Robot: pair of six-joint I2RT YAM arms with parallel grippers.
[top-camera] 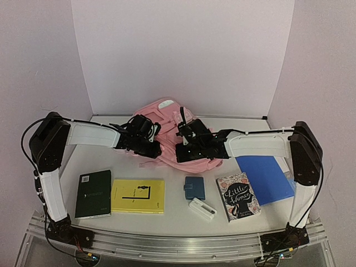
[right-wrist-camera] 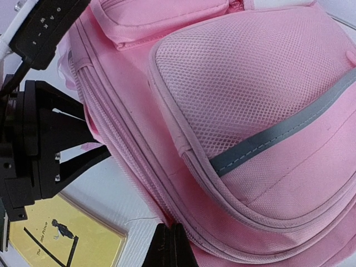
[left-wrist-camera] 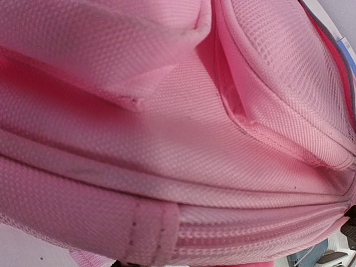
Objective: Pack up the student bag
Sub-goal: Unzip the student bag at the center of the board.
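Note:
The student bag (top-camera: 165, 118), a soft pink backpack with grey reflective strips, lies at the back middle of the table. My left gripper (top-camera: 152, 148) is at its left side. In the right wrist view the left gripper (right-wrist-camera: 94, 136) has its jaws a little apart, with a bit of pink fabric between the tips; whether they pinch it cannot be told. Pink fabric and a zip line (left-wrist-camera: 250, 236) fill the left wrist view. My right gripper (right-wrist-camera: 169, 245) is shut, its tips against the bag's side zip (right-wrist-camera: 139, 183), and nothing shows between them.
Along the front lie a dark green book (top-camera: 93, 193), a yellow book (top-camera: 138, 196), a small blue wallet (top-camera: 194, 187), a white case (top-camera: 202, 209), a "Little Women" book (top-camera: 237, 196) and a blue folder (top-camera: 266, 178). White walls close the back and sides.

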